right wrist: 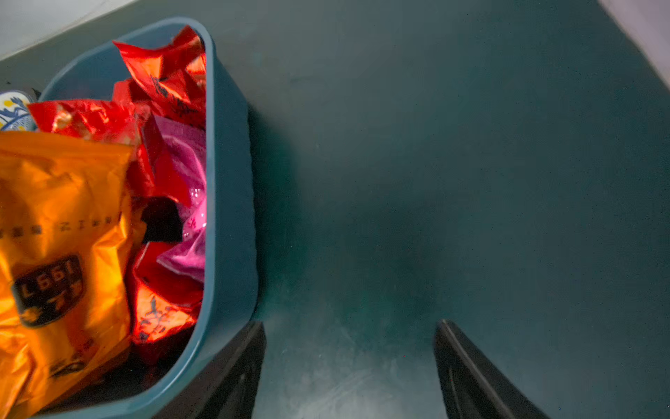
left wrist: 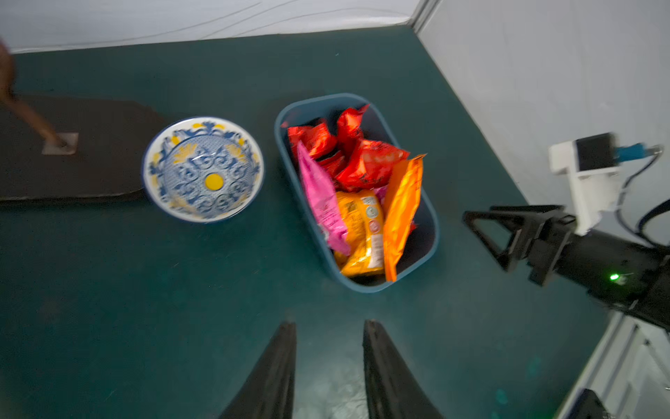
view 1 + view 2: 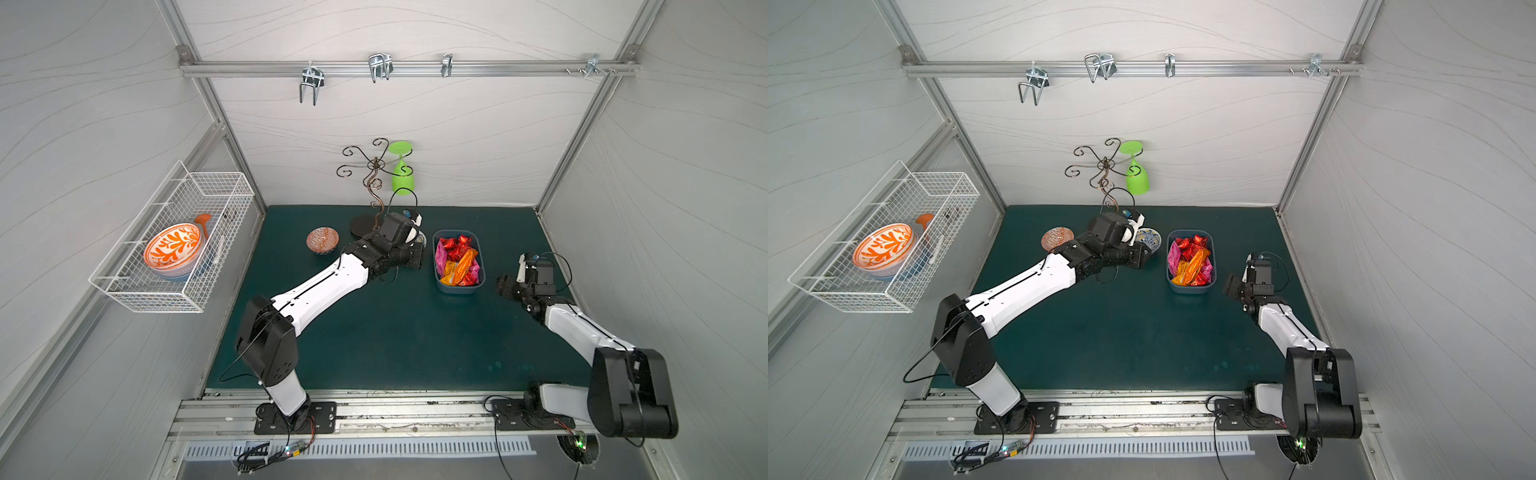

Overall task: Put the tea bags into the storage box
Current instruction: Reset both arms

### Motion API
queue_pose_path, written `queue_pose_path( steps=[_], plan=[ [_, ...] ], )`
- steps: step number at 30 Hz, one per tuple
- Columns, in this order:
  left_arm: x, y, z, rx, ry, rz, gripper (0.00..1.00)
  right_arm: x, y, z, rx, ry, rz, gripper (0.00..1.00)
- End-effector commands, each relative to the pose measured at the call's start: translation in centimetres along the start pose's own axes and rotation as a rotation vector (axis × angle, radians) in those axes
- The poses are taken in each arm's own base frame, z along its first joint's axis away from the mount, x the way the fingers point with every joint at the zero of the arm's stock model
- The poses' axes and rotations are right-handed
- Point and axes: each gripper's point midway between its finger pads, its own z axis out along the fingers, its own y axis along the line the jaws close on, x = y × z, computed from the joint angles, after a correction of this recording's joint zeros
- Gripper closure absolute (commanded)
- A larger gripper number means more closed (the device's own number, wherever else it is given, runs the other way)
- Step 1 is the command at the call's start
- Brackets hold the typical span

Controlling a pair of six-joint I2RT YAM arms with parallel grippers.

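Left gripper [image 2: 330,323]: jaws parted a little, nothing between them, touching nothing, held above the mat [image 2: 145,308] near the box [image 2: 366,286] and the bowl [image 2: 203,168]. Right gripper [image 1: 351,324]: jaws spread wide and empty above bare mat on the box's other side. In its wrist view one finger [image 1: 250,348] lies just beside the box wall, contact not discernible; in both top views the gripper stands clear of the box. Tea bags [image 3: 457,262]: every visible packet lies inside the box, heaped and overlapping, of crinkled glossy foil. The red ones lie toward the back wall, magenta along both long sides, orange-yellow toward the front, and one long orange packet is tilted across the pile
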Motion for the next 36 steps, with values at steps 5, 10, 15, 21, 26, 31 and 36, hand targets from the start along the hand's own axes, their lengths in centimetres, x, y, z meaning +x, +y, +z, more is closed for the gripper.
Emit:
queue_pose_path(
  steps=[5, 10, 15, 21, 26, 31, 36],
  plan=[
    [3.5, 14.9, -3.5, -0.349, -0.036, -0.122, 0.66, -2.6, 1.8, 2.4, -0.010, -0.198, -0.224, 0.18],
    [6.5, 23.7, -7.1, -0.600, -0.039, -0.195, 0.67, -3.1, 3.7, 4.3, -0.054, -0.254, -0.290, 0.12],
    [9.1, 29.2, -9.1, -0.734, -0.157, -0.211, 0.67, -2.6, 3.2, 4.3, -0.078, -0.266, -0.255, 0.01],
    [11.4, 31.7, -9.7, -0.810, -0.292, -0.192, 0.61, -2.2, 2.9, 4.5, -0.106, -0.294, -0.244, 0.01],
    [10.3, 32.4, -8.3, -0.773, -0.406, -0.172, 0.61, -2.2, 2.9, 4.4, -0.108, -0.286, -0.243, 0.01],
    [11.1, 32.3, -6.4, -0.703, -0.480, -0.128, 0.59, -2.1, 2.9, 4.4, -0.107, -0.285, -0.243, 0.01],
    [11.3, 32.3, -6.1, -0.680, -0.451, -0.145, 0.52, -2.1, 2.9, 4.4, -0.107, -0.286, -0.243, 0.01]
  ],
)
